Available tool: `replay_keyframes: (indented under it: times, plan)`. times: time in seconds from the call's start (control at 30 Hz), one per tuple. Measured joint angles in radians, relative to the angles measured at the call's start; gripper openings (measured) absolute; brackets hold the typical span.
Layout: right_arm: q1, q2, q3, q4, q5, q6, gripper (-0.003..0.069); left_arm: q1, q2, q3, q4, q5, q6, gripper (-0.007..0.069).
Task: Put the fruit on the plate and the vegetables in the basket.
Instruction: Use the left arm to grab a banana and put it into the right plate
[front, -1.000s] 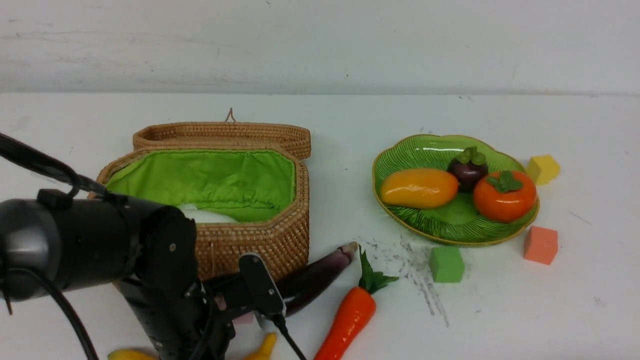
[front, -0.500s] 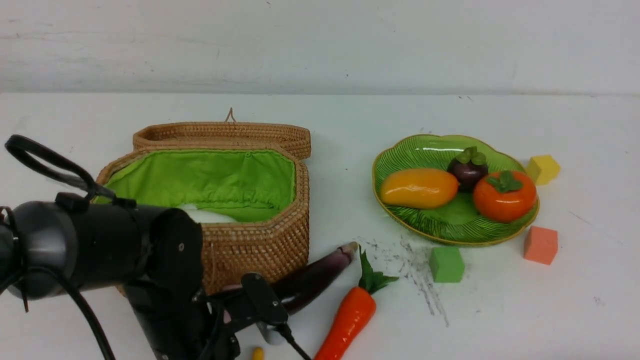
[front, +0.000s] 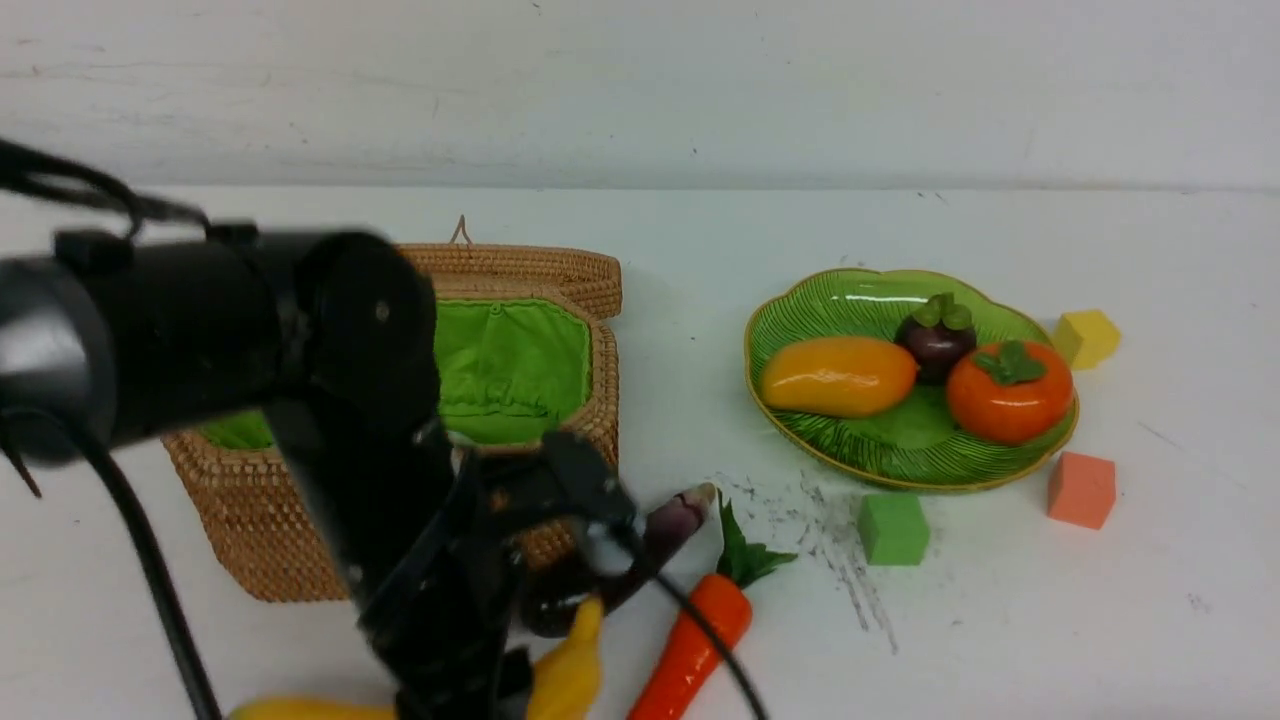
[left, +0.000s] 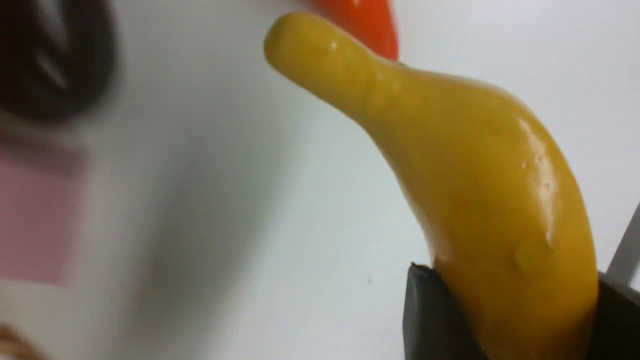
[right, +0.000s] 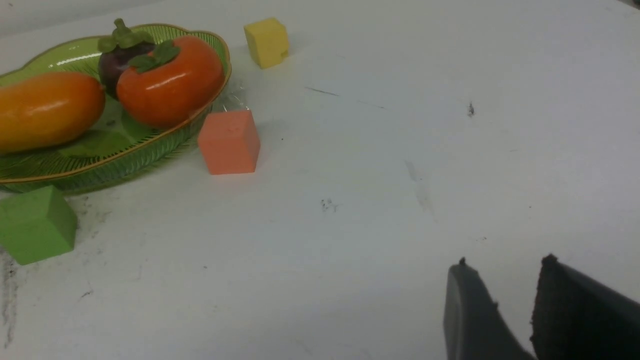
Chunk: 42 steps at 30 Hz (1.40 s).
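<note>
Left gripper (left: 515, 305) has its fingers clamped on the thick part of the banana (left: 475, 165), one dark pad on each side, the narrow end poking out past them. From the front, that banana sits low at the near edge, just beside the carrot (front: 695, 645), with the eggplant (front: 675, 520) right behind it against the basket (front: 250, 540). The basket's lid (front: 520, 270) lies back, green lining showing; the left arm hides much of the inside. Over on the plate (front: 860, 295): mango (front: 838, 376), mangosteen (front: 937, 338) and persimmon (front: 1008, 392), huddled close. Green cube (front: 892, 528), orange cube (front: 1081, 490) and yellow cube (front: 1086, 338) ring the plate. Right gripper (right: 505, 265) hangs over bare table, fingers slightly apart, nothing between them.
</note>
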Motion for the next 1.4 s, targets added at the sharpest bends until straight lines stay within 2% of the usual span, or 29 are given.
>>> replay_keyframes:
  times: [0.17,0.33,0.5,0.7,0.83,1.03,1.4]
  plan:
    - [0.0,0.0,0.0,0.0,0.0,0.0,0.0225,-0.096,-0.01,-0.242,0.06,0.023,0.051,0.0311]
    - [0.0,0.0,0.0,0.0,0.0,0.0,0.023,-0.116,0.084,-0.461,0.111,-0.02,0.128,0.0311]
    - [0.0,0.0,0.0,0.0,0.0,0.0,0.0235,-0.116,0.301,-0.737,0.122,-0.096,0.242,0.0311]
    - [0.0,0.0,0.0,0.0,0.0,0.0,0.0237,-0.132,0.549,-1.001,0.108,-0.188,0.282,0.0311]
    - [0.0,0.0,0.0,0.0,0.0,0.0,0.0237,-0.182,0.642,-1.05,0.067,-0.303,0.361,0.0311]
    - [0.0,0.0,0.0,0.0,0.0,0.0,0.0237,-0.224,0.74,-1.057,0.031,-0.429,0.384,0.0311]
    - [0.0,0.0,0.0,-0.003,0.0,0.0,0.0237,-0.221,0.833,-1.057,0.059,-0.486,0.359,0.0311]
